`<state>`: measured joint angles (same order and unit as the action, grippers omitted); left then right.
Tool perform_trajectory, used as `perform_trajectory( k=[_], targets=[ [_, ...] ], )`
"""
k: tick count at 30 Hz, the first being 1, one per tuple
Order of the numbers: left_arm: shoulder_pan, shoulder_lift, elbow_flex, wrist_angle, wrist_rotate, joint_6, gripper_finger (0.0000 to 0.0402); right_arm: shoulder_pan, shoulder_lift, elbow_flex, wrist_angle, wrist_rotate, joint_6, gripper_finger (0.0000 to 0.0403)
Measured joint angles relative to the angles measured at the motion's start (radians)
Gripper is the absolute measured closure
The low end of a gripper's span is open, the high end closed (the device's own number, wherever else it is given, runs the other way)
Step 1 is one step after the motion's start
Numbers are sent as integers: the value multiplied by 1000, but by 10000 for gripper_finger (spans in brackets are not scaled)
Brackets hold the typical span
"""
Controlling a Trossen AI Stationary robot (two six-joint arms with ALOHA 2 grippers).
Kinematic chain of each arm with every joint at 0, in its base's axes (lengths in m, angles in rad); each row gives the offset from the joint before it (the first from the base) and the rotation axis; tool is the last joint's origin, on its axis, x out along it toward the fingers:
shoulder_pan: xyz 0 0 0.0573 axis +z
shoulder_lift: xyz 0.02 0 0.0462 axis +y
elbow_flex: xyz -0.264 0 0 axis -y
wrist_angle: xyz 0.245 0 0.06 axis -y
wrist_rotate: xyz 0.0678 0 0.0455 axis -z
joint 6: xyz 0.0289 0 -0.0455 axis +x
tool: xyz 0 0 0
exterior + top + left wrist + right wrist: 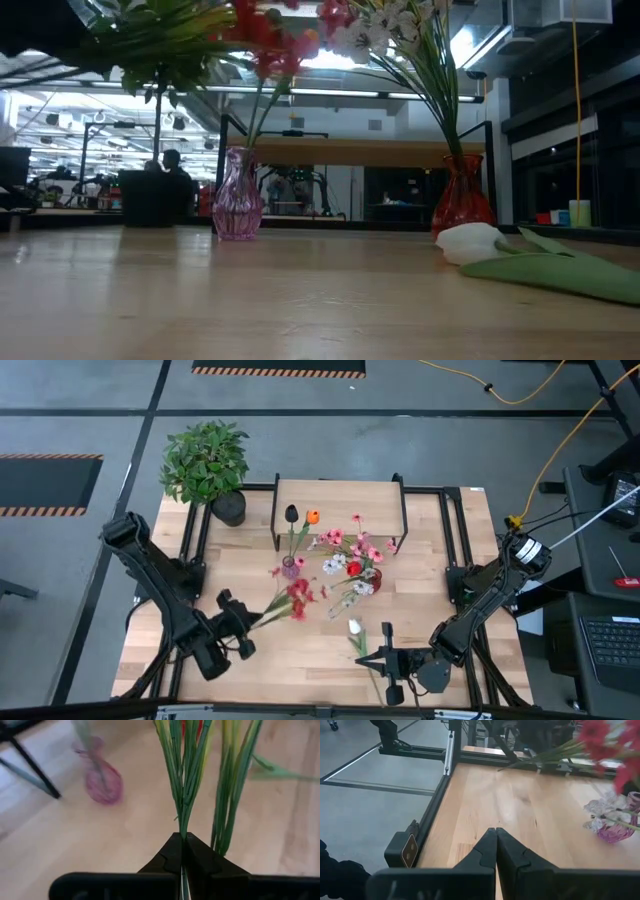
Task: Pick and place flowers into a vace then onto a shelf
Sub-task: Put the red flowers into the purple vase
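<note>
My left gripper (252,622) (182,837) is shut on a bunch of red flowers (295,598) (280,45), raised above the table near a pink vase (290,567) (238,195) (104,785). That vase holds a black and an orange bloom. A red vase (372,578) (462,195) holds pink and white flowers. One white flower (355,628) (470,243) lies flat on the table. The shelf (340,495) (350,152) stands at the far edge. My right gripper (387,630) (496,830) is shut and empty high above the table. My left gripper pinches the lower ends of several green stems (183,822) between its two fingers. It comes at them from the table's left, along the stems. The bunch is lifted clear, its red blooms reaching toward the pink vase. A second sheaf of stems (230,795) runs beside it, its lower end hidden behind a finger.
A bushy potted plant (205,460) stands at the far left corner beside the shelf. Black frame rails (455,540) run along the table's sides. Bare wood (300,660) lies between the two grippers near the table's near edge.
</note>
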<state>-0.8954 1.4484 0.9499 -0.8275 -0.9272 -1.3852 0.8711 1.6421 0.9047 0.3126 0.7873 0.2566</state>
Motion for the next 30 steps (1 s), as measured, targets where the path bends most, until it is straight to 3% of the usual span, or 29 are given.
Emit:
perform_trajectory(
  k=[9, 15, 20, 30],
  targets=[
    [-47, -98, -93, 73, -298, -1, 398, 0, 0, 0, 0, 0, 0, 399],
    [-45, -102, -95, 77, -387, 28, 398, 0, 0, 0, 0, 0, -4, 399],
    [-38, -102, -95, 138, -367, 85, 398, 0, 0, 0, -3, 0, -39, 399],
    [-1, -99, -96, 577, -191, 701, 398, -29, 0, 0, 22, -1, -165, 399]
  ],
)
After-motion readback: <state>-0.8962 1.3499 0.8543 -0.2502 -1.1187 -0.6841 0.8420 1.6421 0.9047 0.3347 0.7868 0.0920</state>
